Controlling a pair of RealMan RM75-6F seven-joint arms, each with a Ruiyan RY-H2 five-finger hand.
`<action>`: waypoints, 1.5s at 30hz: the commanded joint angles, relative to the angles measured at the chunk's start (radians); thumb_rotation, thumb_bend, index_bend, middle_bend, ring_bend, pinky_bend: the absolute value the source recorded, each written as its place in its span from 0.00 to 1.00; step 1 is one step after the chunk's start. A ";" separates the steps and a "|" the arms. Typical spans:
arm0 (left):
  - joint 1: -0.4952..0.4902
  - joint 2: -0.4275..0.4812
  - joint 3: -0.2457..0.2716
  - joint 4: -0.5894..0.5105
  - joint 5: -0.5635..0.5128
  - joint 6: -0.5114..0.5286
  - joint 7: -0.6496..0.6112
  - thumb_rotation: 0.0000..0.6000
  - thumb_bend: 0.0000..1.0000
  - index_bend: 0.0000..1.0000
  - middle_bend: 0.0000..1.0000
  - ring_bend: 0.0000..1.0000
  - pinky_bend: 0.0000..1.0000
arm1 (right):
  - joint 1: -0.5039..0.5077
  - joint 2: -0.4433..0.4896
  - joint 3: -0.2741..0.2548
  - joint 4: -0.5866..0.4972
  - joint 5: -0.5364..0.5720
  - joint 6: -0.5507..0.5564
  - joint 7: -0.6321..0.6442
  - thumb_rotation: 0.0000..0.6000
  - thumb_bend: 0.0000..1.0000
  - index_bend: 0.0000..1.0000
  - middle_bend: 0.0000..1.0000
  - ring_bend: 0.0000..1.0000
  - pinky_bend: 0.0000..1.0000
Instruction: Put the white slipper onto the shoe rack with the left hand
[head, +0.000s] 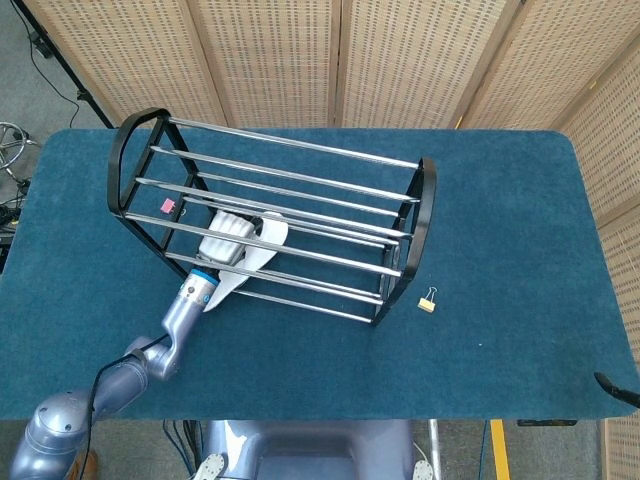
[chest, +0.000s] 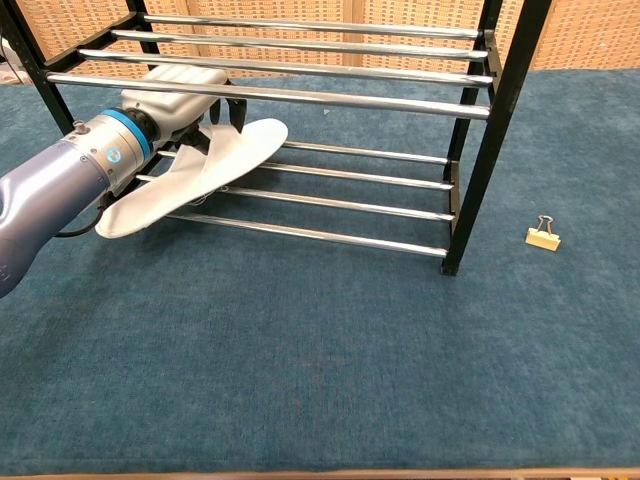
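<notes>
- Two views show one moment; no brand, label text or writing can be read in either.
- Head view: the shoe rack (head: 300, 215), black end frames joined by chrome rails, stands slantwise on the blue-carpeted table (head: 520, 230). A small pink clip lies near the rack's left end; any print on it is too small to tell.
- Head view: the left hand (head: 222, 238), white-shelled, reaches in between the rails at the rack's left part. It grips the white slipper (head: 250, 255), whose far end lies inside the rack under the upper rails while its near end points out toward the forearm.
- Head view: a small binder clip (head: 428, 299) lies on the table just beside the rack's right end frame. At the lower right edge a dark fingertip of the right hand shows.
- Chest view: the left hand (chest: 175, 100) sits on top of the white slipper (chest: 195, 175), dark fingers (chest: 238, 110) curled down over its upper edge, closed on it. The slipper is tilted, toe end raised over the lower rails, heel end low at the front rail.
- Chest view alone shows that tilt and the finger grip; the head view alone shows the pink clip and the whole shoe rack (chest: 470, 150). The binder clip (chest: 542, 235) lies apart, right of the rack's post.
- The right hand does not appear in the chest view.
</notes>
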 joint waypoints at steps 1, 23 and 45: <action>-0.007 -0.008 -0.019 0.007 -0.028 -0.015 0.030 1.00 0.49 0.57 0.45 0.45 0.45 | 0.002 0.000 -0.001 -0.001 0.002 -0.005 0.000 1.00 0.00 0.00 0.00 0.00 0.00; 0.026 0.094 -0.076 -0.230 -0.208 -0.132 0.262 1.00 0.35 0.09 0.00 0.00 0.12 | 0.002 -0.002 -0.006 -0.005 -0.004 0.000 -0.006 1.00 0.00 0.00 0.00 0.00 0.00; 0.100 0.254 0.021 -0.482 -0.149 -0.089 0.247 1.00 0.35 0.09 0.00 0.00 0.12 | 0.001 -0.007 -0.013 -0.017 -0.023 0.010 -0.020 1.00 0.00 0.00 0.00 0.00 0.00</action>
